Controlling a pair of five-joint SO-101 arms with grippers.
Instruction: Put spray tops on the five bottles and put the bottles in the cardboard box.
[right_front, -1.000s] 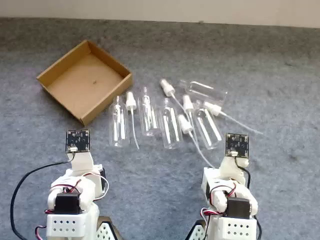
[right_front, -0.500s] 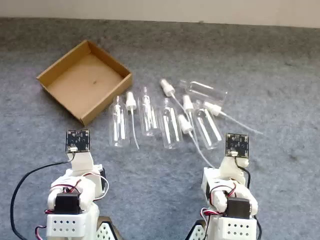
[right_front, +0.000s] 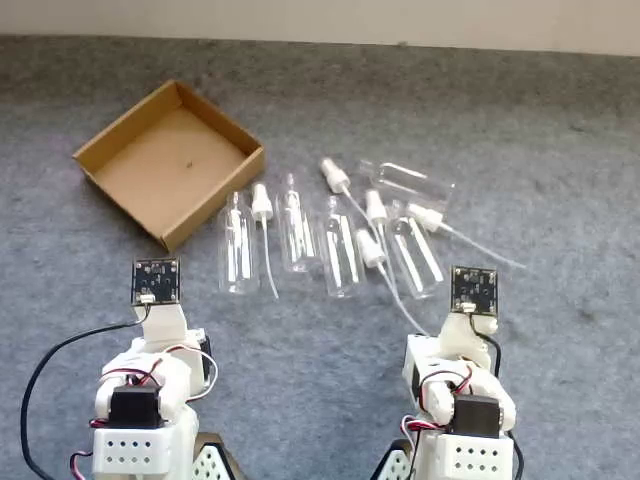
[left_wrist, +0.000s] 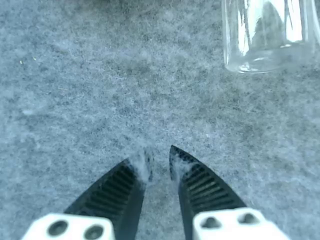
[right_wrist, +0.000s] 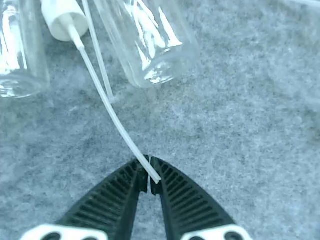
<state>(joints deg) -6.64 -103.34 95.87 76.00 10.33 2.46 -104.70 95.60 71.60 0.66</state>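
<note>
Several clear bottles lie on the grey carpet in the high view, among them one at the left (right_front: 237, 250) and one at the right (right_front: 415, 255). White spray tops with long dip tubes lie loose among them, such as one (right_front: 262, 203) and another (right_front: 371, 248). The open cardboard box (right_front: 112, 132) sits at the back left. My left gripper (left_wrist: 158, 159) rests low on the carpet, shut apart from a thin gap, with a bottle's base (left_wrist: 267, 35) ahead of it. My right gripper (right_wrist: 149, 172) is shut, and the end of a dip tube (right_wrist: 105, 100) lies across its tips.
Both arm bases stand at the near edge, the left arm (right_front: 150, 390) and the right arm (right_front: 462, 395). Bare carpet lies between the arms and the row of bottles. In the right wrist view, two bottles (right_wrist: 145, 40) (right_wrist: 20, 50) flank a spray top (right_wrist: 62, 17).
</note>
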